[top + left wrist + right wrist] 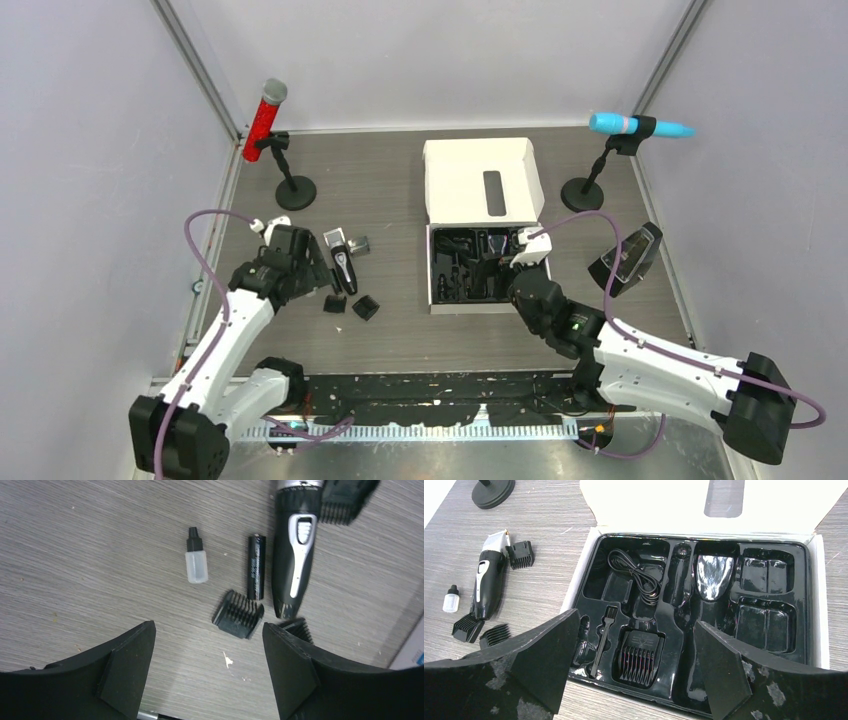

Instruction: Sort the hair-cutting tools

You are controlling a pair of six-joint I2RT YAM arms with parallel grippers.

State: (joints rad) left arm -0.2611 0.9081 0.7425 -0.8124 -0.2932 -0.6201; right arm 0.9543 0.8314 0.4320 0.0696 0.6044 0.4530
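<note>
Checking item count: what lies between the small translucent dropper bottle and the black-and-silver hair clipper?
A slim black cylinder, close beside the clipper, apart from the bottle; the left wrist view shows it.

Overhead camera looks down; close wrist views share the clipper (294,565).

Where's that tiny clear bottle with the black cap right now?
The bottle lies on the table, left of the white box. In the left wrist view it is beside a black cylinder and the clipper, touching neither.
</note>
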